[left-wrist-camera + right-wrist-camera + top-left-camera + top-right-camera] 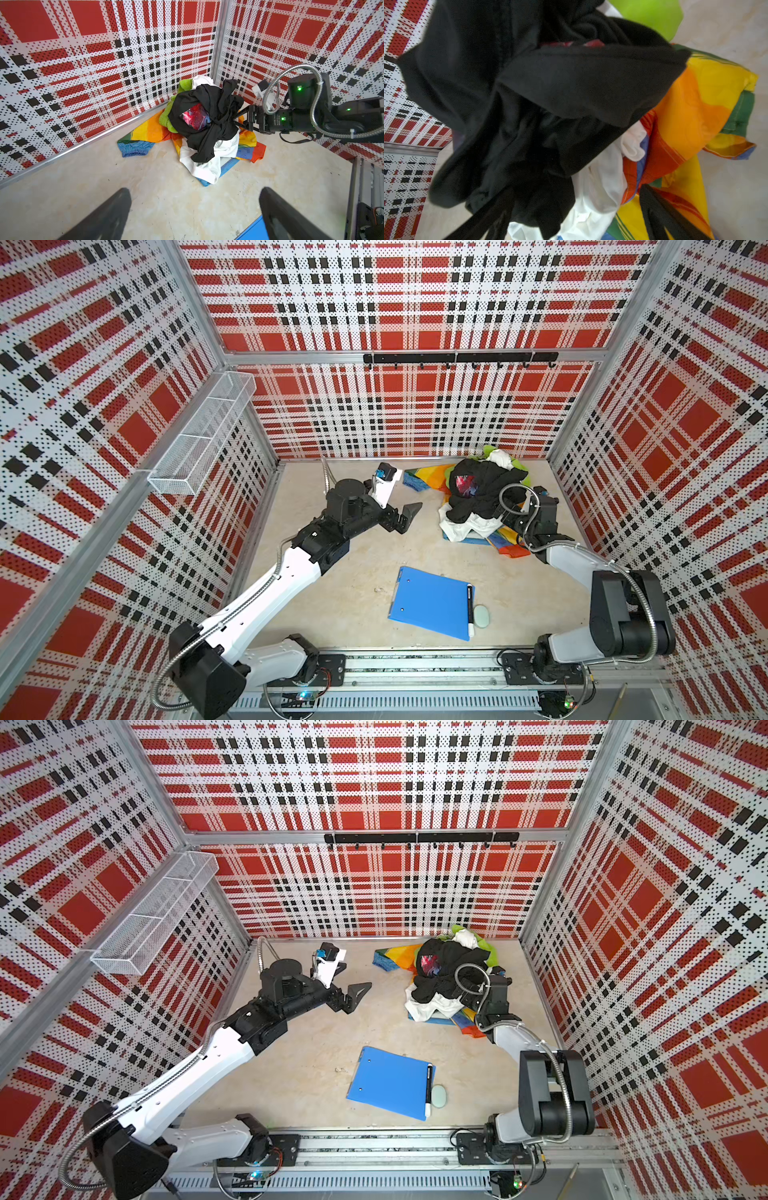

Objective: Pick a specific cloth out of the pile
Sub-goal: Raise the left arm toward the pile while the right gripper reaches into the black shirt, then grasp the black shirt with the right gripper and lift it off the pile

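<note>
So the pile (482, 493) sits right against the right gripper (241, 117), whose jaws are spread wide and poked into the black stuff, gripping nothing. The cloth (145, 133) is buried at the bottom, spilling out beneath one finger. Left gripper (409, 516) is wide too, empty, with the pile ahead of it.

The cloth (399, 959) pokes out beneath the pile (440, 977), apart from the blue clipboard (390, 1083).
</note>
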Controlling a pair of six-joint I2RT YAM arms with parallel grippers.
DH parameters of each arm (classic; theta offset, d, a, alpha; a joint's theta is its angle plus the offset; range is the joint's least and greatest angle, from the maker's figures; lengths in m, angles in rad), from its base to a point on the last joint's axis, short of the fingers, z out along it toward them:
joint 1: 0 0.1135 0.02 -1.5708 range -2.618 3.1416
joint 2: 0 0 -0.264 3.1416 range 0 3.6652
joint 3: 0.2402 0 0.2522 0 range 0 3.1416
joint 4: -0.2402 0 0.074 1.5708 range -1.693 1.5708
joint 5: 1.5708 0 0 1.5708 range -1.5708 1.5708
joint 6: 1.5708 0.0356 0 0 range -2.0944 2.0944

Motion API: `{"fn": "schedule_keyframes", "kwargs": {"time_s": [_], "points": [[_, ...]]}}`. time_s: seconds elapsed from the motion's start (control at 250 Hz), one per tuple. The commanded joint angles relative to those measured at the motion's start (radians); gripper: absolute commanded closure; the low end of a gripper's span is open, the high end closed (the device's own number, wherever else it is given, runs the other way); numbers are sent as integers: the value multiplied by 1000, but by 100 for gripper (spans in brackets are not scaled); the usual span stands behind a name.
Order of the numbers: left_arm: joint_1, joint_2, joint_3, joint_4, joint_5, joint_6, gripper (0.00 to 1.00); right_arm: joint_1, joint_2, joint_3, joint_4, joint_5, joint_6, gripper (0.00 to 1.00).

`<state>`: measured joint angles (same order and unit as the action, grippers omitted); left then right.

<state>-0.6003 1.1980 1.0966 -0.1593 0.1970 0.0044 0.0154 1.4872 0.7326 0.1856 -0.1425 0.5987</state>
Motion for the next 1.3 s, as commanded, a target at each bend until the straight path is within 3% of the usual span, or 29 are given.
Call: {"fn": "schedule_keyframes", "kwargs": {"time_s": [0.0,0.332,0.548,0.668,0.9,1.297], "points": [[-1,1,8,-7,-1,-6,1,9,34,41,102,-35,28,0],[-2,5,9,-7,-18,-21,1,44,132,113,103,-7,33,27],[-2,0,9,-6,-20,-25,1,46,155,151,79,37,32,69],[-1,-3,9,-7,-18,-26,1,46,162,191,52,59,21,83],[-1,-15,9,-6,-30,-27,1,45,161,311,-18,99,9,93],[17,-25,10,-2,-21,-36,1,46,271,656,-116,117,-2,94]]}}
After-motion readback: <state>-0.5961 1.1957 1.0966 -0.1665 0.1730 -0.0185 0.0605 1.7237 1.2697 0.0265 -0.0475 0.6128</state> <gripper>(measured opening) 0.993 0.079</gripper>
